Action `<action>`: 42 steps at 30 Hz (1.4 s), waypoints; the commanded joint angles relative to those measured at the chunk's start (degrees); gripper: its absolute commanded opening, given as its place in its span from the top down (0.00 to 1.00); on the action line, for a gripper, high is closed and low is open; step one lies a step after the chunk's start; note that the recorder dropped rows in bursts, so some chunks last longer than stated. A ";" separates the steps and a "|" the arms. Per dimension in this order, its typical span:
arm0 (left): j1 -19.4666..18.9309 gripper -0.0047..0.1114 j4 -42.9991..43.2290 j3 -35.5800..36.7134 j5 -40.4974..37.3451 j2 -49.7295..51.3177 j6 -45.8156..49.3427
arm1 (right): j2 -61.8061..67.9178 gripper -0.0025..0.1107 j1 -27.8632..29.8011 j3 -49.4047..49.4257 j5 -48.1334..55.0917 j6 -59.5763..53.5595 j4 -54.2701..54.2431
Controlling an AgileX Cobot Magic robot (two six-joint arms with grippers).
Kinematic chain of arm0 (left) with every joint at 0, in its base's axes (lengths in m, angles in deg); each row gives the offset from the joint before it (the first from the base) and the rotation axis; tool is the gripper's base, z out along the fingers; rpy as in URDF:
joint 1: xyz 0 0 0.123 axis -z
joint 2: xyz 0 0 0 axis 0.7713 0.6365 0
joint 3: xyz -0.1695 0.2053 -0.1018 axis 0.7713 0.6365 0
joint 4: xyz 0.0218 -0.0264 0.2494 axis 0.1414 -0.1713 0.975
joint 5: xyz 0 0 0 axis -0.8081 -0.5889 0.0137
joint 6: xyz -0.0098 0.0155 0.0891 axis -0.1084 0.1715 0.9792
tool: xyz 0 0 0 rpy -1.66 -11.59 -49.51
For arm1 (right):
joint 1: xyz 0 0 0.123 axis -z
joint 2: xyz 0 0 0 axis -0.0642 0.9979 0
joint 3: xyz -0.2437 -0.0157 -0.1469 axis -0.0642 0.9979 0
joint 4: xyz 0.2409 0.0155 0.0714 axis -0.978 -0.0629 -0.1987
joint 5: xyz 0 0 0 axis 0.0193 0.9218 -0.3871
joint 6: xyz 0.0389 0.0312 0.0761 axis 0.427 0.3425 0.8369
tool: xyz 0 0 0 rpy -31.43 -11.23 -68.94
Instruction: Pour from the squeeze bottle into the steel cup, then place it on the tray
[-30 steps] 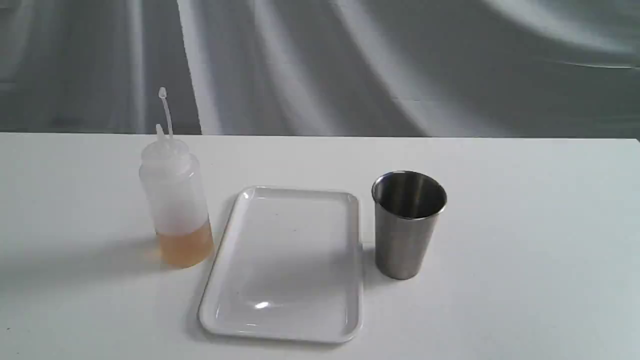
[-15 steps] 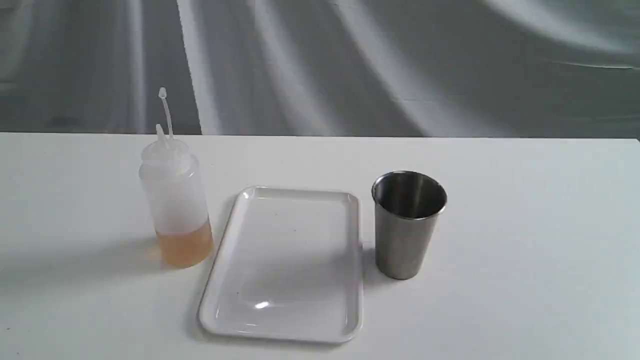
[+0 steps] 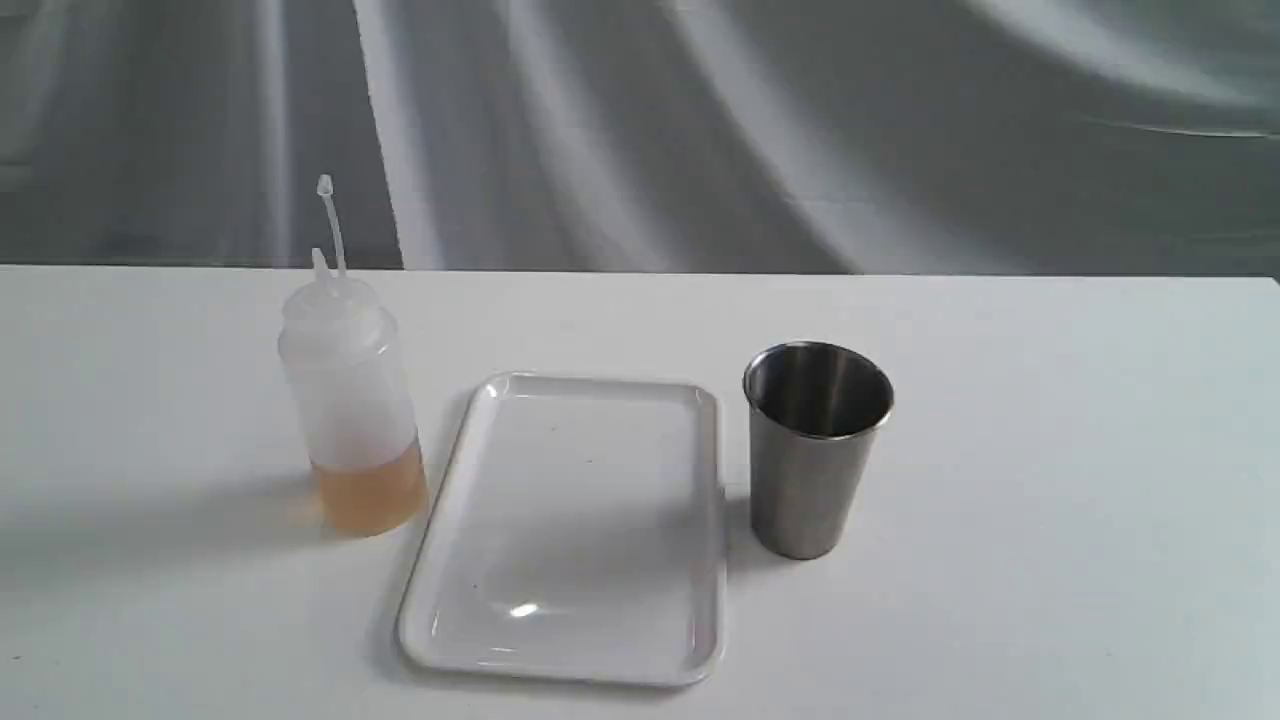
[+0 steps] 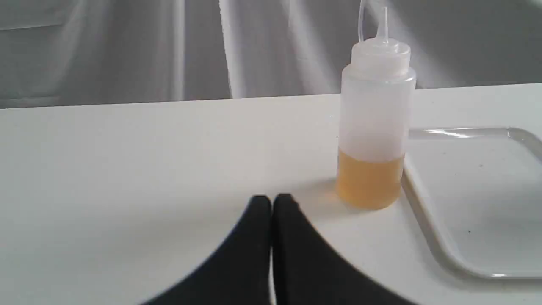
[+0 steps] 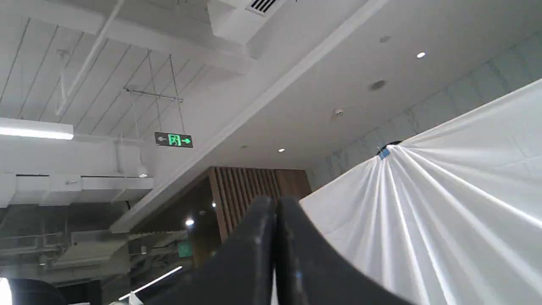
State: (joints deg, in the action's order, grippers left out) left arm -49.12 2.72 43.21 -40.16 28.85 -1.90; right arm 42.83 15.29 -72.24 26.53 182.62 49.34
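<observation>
Left hand (image 4: 271,200) is hovering closed and empty near the counter (image 4: 127,169); squeeze bottle (image 4: 374,123) is standing upright ahead of it, beside the tray (image 4: 461,132). Right hand (image 5: 275,202) is pointing at the ceiling (image 5: 338,84), closed, empty.
</observation>
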 commanded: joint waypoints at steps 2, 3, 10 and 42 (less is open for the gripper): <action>-0.09 0.96 -0.06 0.25 0.43 -0.15 -0.16 | 5.18 0.98 0.32 -7.74 -1.04 2.79 2.41; -0.09 0.96 -0.06 0.25 0.43 -0.15 -0.16 | 6.33 0.98 0.32 -9.51 -1.53 2.79 2.41; -0.09 0.96 -0.06 0.25 0.43 -0.15 -0.26 | 13.94 0.98 0.32 -19.30 -1.54 2.79 1.82; -0.09 0.96 -0.06 0.25 0.43 -0.15 -0.15 | 46.64 0.98 0.32 -26.23 -1.63 2.79 2.85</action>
State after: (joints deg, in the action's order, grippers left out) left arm -49.12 2.72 43.21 -40.16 28.85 -1.90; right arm 89.26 15.29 -98.24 25.15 185.61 51.96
